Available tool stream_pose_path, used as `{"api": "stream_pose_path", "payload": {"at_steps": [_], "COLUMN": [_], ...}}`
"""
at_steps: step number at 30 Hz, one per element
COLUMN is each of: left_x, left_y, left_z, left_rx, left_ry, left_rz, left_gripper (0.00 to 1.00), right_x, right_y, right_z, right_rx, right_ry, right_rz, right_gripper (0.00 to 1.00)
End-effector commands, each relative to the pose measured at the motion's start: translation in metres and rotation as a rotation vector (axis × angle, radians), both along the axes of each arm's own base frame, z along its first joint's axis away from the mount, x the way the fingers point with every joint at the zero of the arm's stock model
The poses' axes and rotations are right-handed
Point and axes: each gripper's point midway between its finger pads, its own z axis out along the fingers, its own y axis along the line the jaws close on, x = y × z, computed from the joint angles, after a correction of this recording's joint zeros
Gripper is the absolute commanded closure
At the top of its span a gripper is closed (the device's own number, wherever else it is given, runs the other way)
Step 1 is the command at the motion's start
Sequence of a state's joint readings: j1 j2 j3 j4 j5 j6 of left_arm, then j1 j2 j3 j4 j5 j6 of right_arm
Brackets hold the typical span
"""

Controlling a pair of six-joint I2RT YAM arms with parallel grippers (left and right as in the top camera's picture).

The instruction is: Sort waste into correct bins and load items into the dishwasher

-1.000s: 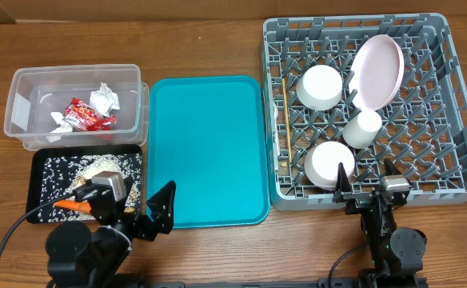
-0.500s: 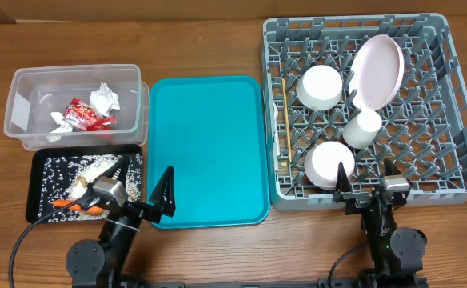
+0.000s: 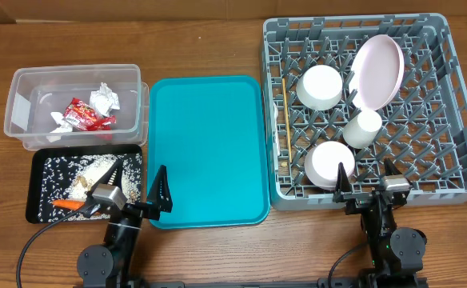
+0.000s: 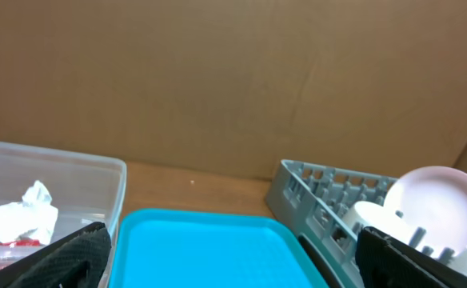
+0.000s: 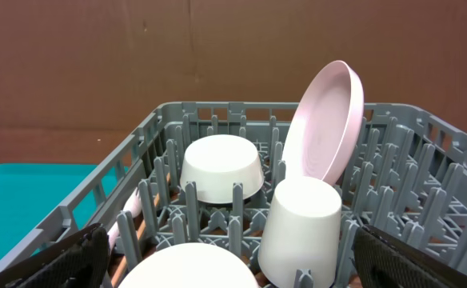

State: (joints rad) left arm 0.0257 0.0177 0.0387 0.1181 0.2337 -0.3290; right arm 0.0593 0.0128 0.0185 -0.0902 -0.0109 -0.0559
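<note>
While both arms are held up at the near edge of the table [image 3: 217,40], their jaws are plain to see. The left gripper [image 3: 138,174] is spread wide with nothing between its fingers. One finger is over the right end of the black tray [image 3: 33,192] and the other over the near left corner of the teal tray [image 3: 209,136]. The right gripper [image 3: 365,178] is just as wide and also empty, set at the near wall of the rack [image 3: 457,96].

Waste lies in the two bins at the left. The clear tub [image 3: 15,88], on the far side, holds a red wrapper [image 3: 88,116] and white paper wads [image 3: 104,98]. The black tray, just in front of it, holds scattered rice [image 3: 61,170] and a carrot [image 3: 67,205] at its near side, close to the left gripper's finger.

Dishes stand in the rack at the right. A pink plate [image 3: 379,70] leans on edge toward the far right. A bowl [image 3: 320,86] sits mouth down left of it. A cup [image 3: 362,128] is nearer, also mouth down, and a second bowl [image 3: 326,162] lies nearest, just beyond the right gripper. A chopstick [image 3: 283,120] lies along the rack's left side, beside the teal tray.
</note>
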Motion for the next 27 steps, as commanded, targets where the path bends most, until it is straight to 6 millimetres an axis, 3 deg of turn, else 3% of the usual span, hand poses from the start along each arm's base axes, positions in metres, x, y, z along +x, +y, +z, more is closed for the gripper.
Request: {"api": "stream_pose_path", "payload": {"at_steps": [1,8,17,21,27], "left_x": [0.002,0.004,0.006,0.007,0.007], "left_y": [0.005,0.021,0.040,0.033,0.032], "left_z": [-0.003,-0.007,-0.060,-0.061,-0.061], "left_rx": [0.012,-0.001,0.052,0.206,0.245], "left_ry": [-0.026,-0.005,0.207,0.190,0.186], "left_rz": [0.038,0.130,0.247,0.209,0.209], "left_gripper": [0.00,0.00,0.00,0.00,0.00], "right_x": [0.000,0.000,0.000,0.000,0.000], "right_y": [-0.003,-0.003,-0.003,-0.003,-0.003], "right_z": [-0.001,-0.001,-0.001,-0.001,-0.001], "right_rx": [0.005,0.005,0.005,0.005,0.005], "right_ry": [-0.005,-0.005,-0.005,-0.005,-0.005], "right_rz": [-0.013,-0.013,-0.013,-0.013,-0.013], "right_gripper": [0.00,0.00,0.00,0.00,0.00]}}
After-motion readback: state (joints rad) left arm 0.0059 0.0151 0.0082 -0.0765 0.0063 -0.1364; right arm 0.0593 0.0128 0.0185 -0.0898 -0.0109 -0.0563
